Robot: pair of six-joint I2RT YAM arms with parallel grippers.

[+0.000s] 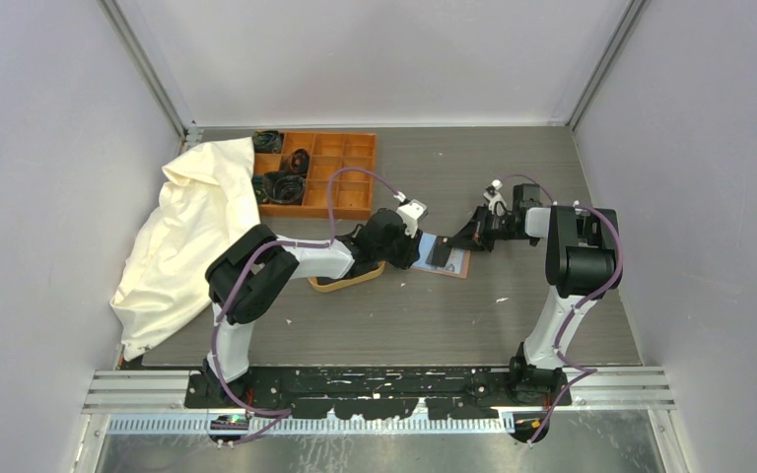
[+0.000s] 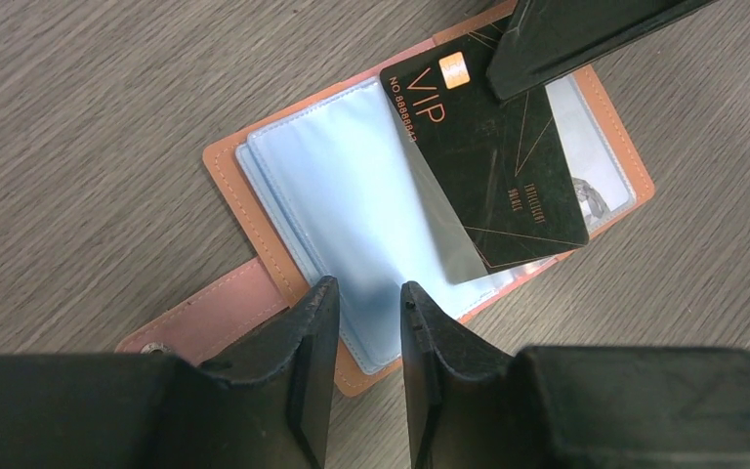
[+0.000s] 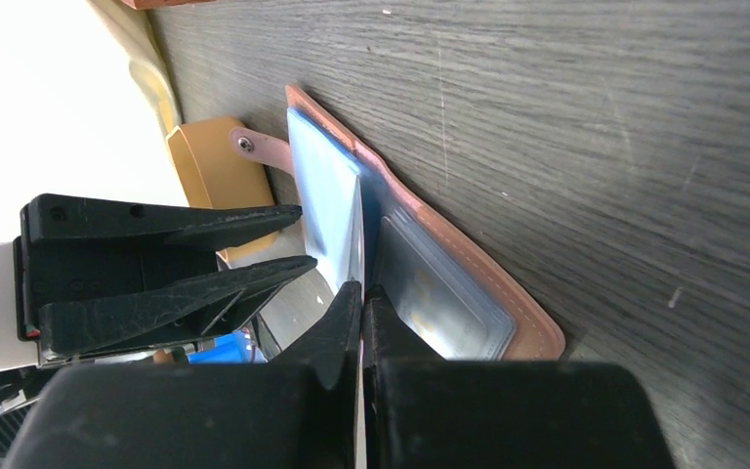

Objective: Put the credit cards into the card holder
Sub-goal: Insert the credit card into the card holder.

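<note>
Card holder (image 2: pixel 223 171) lies spread open on the counter (image 2: pixel 78 98), pale blue sleeves (image 2: pixel 352 195) facing up and its snap strap (image 2: pixel 205 318) pointing toward the left fingers (image 2: pixel 303 362); these stand partly parted just over its near edge, and they seem to grip nothing, though a raised sleeve leaf near their tips makes that hard to judge. Right fingers (image 3: pixel 337 332) are closed tight on the top corner of a black card (image 2: pixel 508 176), held over the holder's right half.

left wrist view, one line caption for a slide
Right gripper holds a black card over the open card holder; left gripper hovers open at its near edge.
</note>
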